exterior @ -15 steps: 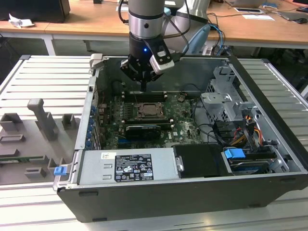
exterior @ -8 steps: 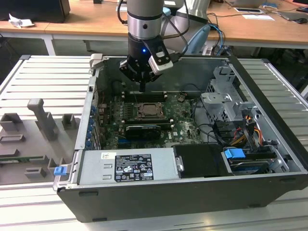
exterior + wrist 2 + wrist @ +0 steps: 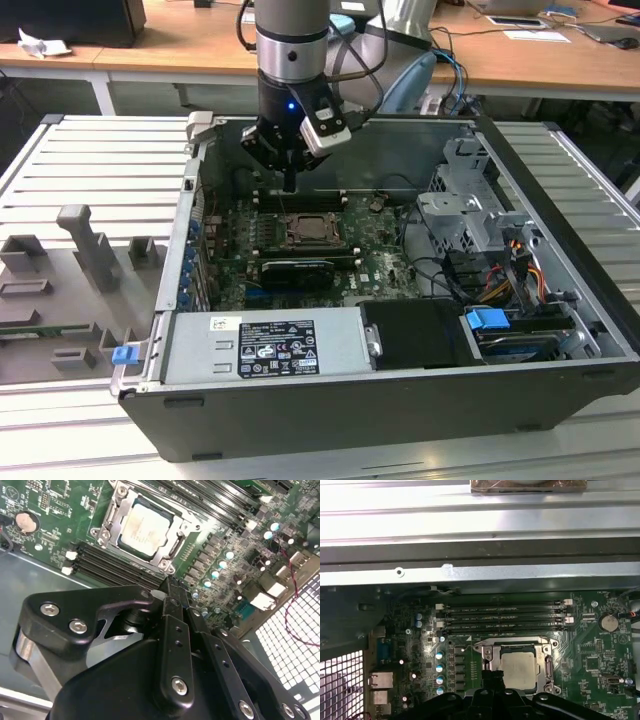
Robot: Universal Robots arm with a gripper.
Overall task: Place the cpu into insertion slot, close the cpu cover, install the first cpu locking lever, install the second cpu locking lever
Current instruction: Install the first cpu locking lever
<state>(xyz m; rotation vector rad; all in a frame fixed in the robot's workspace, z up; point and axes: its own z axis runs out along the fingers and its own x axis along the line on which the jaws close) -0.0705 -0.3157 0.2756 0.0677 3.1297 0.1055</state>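
So, step in hand: looks like the locking-lever part. The cpu [image 3: 145,527] sits flat in the insertion slot [image 3: 312,229], and the cpu cover [image 3: 114,522] lies down over it, with the pale chip face showing through the cut-out.
Levers: can't tell from these shots whether either one is hooked. The thin wire bits along the slot's edges are too hard to read.
What that step calls for: just a guess, but a lever wants a push down and sideways under its catch. So the tip would have to land right on the wire beside the slot, not on the cover or the chip.
State of the hand [image 3: 289,183]: fingers pressed together into one narrow tip, nothing between them, so it's empty.
Hand vs slot: hanging above the board, off to one side of the slot, over the memory slots [image 3: 505,617] that run alongside it. It isn't touching anything as far as the views show.
Pose: wrist points pretty much straight down into the open computer case [image 3: 330,405], tip aimed at the green board [image 3: 55,510] just beside the slot.
Risk: small caps [image 3: 215,574] crowd the slot, so a sloppy poke could clip them.
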